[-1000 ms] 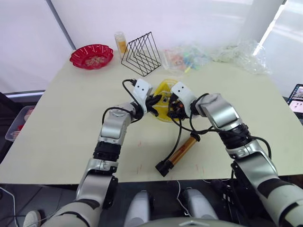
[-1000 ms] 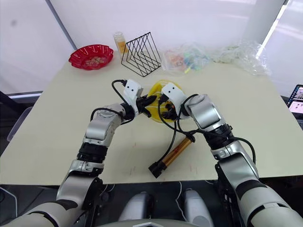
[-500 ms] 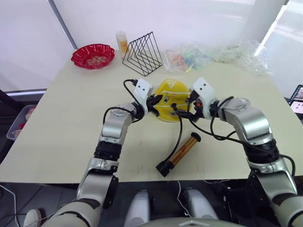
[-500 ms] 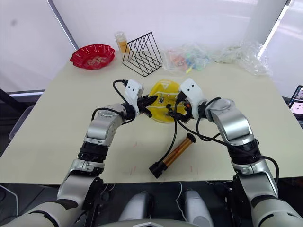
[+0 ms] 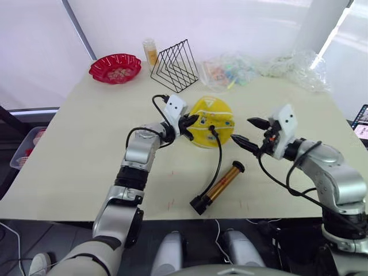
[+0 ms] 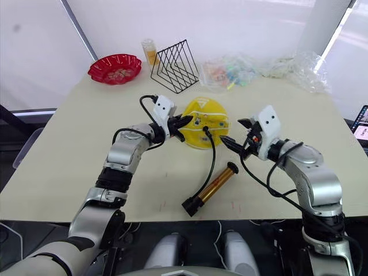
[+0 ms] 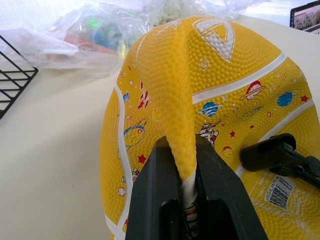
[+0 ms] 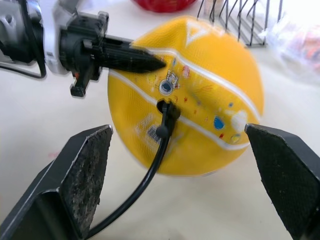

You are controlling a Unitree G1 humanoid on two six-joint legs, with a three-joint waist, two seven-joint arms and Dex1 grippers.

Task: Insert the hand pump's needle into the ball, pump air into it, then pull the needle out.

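A fold of the limp yellow ball (image 7: pixel 200 100) is pinched by the left gripper (image 7: pixel 186 165). The right gripper (image 5: pixel 250 133) hangs released, beside the ball. The needle (image 8: pixel 167 111) sits in the ball, between the grippers. If the pinch slips, the needle could be dragged out by the hose. The pump (image 5: pixel 217 185) lies nearer the right gripper. Counted: one ball, one pump, one needle, two grippers.

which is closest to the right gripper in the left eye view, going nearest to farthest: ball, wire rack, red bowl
From the right gripper:
1. The ball, just to its left, pinched by the left gripper.
2. The wire rack, farther back and left on the table.
3. The red bowl, at the far left corner.
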